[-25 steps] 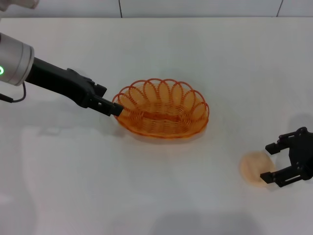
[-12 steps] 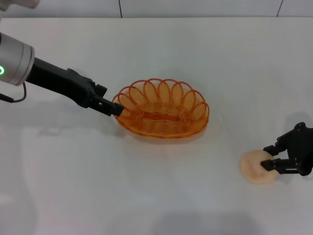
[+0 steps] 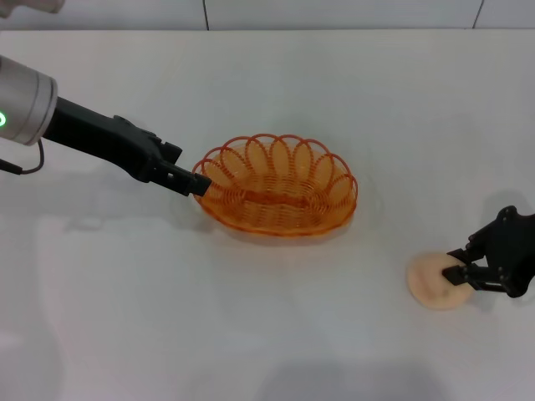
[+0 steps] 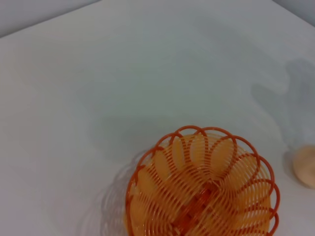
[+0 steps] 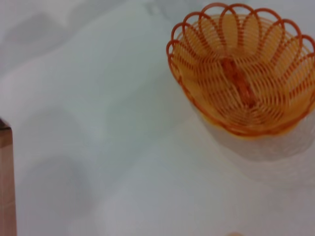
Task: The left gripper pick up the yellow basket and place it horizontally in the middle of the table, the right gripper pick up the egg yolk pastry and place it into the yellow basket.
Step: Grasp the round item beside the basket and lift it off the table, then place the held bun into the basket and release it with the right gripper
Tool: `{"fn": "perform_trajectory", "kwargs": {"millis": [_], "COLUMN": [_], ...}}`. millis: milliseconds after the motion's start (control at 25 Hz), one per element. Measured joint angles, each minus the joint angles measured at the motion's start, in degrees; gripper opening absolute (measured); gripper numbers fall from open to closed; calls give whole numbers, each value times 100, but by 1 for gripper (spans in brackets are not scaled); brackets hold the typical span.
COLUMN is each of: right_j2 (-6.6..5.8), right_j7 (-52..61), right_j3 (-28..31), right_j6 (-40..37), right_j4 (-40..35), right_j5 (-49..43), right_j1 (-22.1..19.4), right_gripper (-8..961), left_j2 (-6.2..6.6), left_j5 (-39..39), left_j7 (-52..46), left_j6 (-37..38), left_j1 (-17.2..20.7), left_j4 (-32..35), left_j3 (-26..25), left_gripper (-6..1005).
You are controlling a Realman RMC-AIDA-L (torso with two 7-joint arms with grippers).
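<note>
The yellow basket stands upright on the white table, near its middle. My left gripper is at the basket's left rim, wide open. The basket also shows in the left wrist view and in the right wrist view. The egg yolk pastry lies on the table at the right front. My right gripper is low at the pastry's right edge, its fingers closed in on it. The pastry's edge also shows in the left wrist view.
The table's far edge meets a grey wall at the back. The right wrist view shows a table edge with brown floor beyond it. Bare white table lies between the basket and the pastry.
My right gripper has stayed low and its wide-open fingers have closed on the pastry's right side; the pastry shifted slightly left. The left arm and the basket have not moved.
</note>
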Motion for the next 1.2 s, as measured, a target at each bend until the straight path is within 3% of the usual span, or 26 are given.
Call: {"fn": "perform_trajectory", "kwargs": {"millis": [640, 880, 1200], "right_j2": [4, 29, 49], "right_j7": [739, 774, 828], "right_j3": [14, -150, -805], "right_j6": [-160, 27, 909], "right_j4": [-1086, -987, -456], "right_j5": [250, 438, 536], "right_j1": [251, 616, 1087], "right_gripper": [98, 60, 40], "left_j2": [40, 47, 68], "left_j5": [-10, -10, -10], "left_j7": [49, 96, 131], "left_j6": [0, 39, 51], "left_j1": [140, 152, 174], "left_j4": [6, 26, 76], "left_j3": [-34, -36, -29], "left_gripper": [877, 877, 876]}}
